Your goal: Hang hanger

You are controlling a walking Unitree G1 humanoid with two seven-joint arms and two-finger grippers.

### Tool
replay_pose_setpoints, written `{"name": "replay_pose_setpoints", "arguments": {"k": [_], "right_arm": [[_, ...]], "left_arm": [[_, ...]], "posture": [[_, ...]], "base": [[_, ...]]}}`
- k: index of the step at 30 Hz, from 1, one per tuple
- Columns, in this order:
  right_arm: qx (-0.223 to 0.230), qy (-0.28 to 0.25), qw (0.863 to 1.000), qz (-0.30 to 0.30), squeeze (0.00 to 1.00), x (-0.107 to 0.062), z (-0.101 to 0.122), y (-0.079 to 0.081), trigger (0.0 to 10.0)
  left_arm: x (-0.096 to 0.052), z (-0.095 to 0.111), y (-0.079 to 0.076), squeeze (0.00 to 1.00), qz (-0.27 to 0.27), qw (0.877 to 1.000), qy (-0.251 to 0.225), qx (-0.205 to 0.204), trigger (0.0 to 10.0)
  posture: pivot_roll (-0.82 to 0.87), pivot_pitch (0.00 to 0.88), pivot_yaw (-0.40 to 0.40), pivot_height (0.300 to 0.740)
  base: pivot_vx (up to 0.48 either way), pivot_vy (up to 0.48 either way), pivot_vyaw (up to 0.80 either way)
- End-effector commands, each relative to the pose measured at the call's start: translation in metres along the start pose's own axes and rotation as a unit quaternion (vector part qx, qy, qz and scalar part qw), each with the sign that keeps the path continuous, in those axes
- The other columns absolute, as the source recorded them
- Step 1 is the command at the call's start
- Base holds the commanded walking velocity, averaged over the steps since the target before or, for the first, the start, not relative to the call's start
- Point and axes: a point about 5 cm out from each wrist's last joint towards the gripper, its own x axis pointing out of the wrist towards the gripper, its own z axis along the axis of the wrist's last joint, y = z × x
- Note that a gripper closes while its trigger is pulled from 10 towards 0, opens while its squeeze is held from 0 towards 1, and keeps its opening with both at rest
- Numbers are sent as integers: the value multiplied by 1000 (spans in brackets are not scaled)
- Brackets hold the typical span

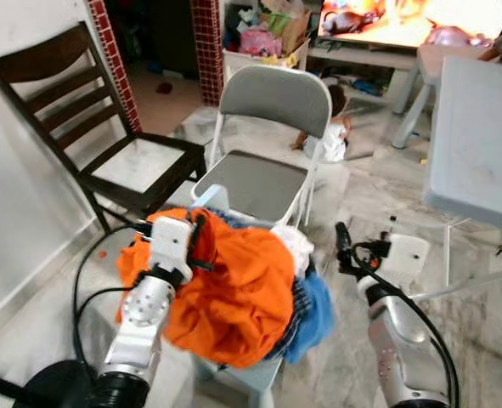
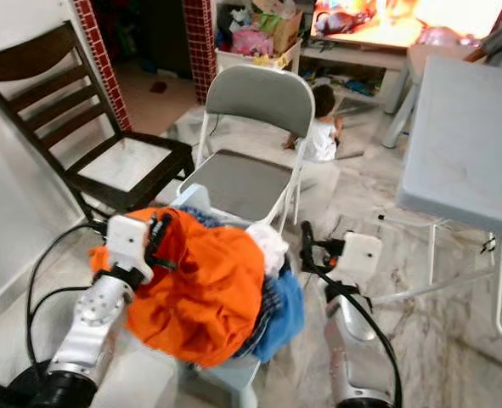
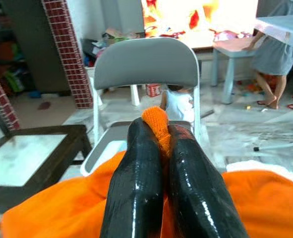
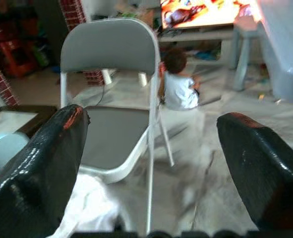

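Left gripper (image 3: pixel 158 148) is clamped on the soft, light, floppy orange garment (image 1: pixel 234 289) heaped before the grey folding chair (image 1: pixel 267 144), best gripped by a bunched fold; right gripper (image 4: pixel 151 163) gapes empty beside it; no hanger discernible.

A heap of clothes (image 1: pixel 234 289) lies on a small stool (image 1: pixel 234 374) just before the robot, one garment (image 1: pixel 242 280) on top and spilling over the stool's left and front edges, others tucked under it toward the right edge. The left gripper (image 3: pixel 158 148) sits at the heap's left side, pinching a fold of the top garment. The right gripper (image 4: pixel 151 163) stands apart to the right of the heap, above the floor (image 1: pixel 352 195). Behind the heap stands a folding chair (image 1: pixel 263 140); a wooden chair (image 1: pixel 89 127) is to its left against the wall (image 1: pixel 13 195). A table (image 1: pixel 480 136) stands at the right. A small person (image 1: pixel 331 127) sits on the floor behind the folding chair.
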Motion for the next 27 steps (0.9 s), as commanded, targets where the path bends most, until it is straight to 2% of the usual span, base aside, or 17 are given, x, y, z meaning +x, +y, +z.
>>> {"name": "replay_pose_setpoints", "arguments": {"k": [1,7,9,19,27], "right_arm": [[6,7,1000,3,0,-1,-4,3,10000],[2,7,1000,4,0,0,-3,3,10000],[1,7,1000,5,0,0,-3,3,10000],[-4,15,1000,12,0,-2,-5,2,10000],[-6,16,1000,14,0,0,-4,2,10000]], "left_arm": [[-1,-1,5,0,7,1000,2,5,10000],[-1,-3,3,0,5,1000,8,5,10000],[-2,-6,4,0,20,1000,17,-13,10000],[-9,-15,8,0,42,998,47,-8,10000],[-11,-17,9,0,47,998,52,-5,10000]], "posture": [[4,60,-1,740],[0,69,-2,740],[1,75,-4,740],[12,103,-21,740],[16,112,-21,740]], "base": [[322,-326,0],[294,-301,0],[0,0,0],[0,0,0],[0,0,0]]}}
